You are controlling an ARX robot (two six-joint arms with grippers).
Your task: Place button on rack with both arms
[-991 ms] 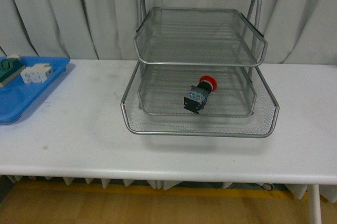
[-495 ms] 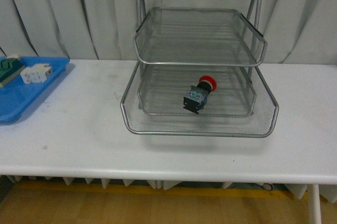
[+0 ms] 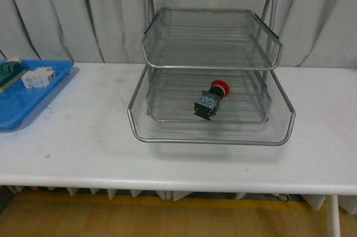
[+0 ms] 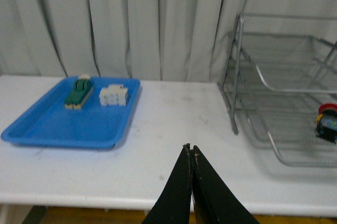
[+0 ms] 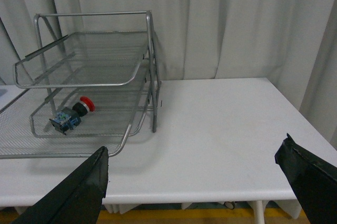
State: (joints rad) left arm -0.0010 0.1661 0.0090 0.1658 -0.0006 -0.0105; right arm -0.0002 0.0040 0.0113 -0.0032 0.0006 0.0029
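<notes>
1 button (image 3: 212, 98), red round cap, black-blue body, on its side in bottom tier of 1 two-tier wire rack (image 3: 209, 68), well clear of all fingers. Left gripper (image 4: 191, 153) fingers pressed together, empty; right gripper (image 5: 194, 153) spread wide, empty. 1 blue tray (image 4: 68, 124), 1 green part (image 4: 79, 92) and 1 white block (image 4: 114, 95) on it

— Where is the button (image 3: 211, 100)?
— Inside the rack (image 3: 212, 142), lying on its side on the mesh below the top tier, red cap toward the back right.
— And the rack?
— It stands on the white bench (image 3: 83, 136), in front of a pale curtain (image 3: 50, 14).
— Anything else?
— A blue tray (image 3: 22, 106) at the left edge, holding a white block (image 3: 39, 77) and a green-and-cream part (image 3: 10, 72).
</notes>
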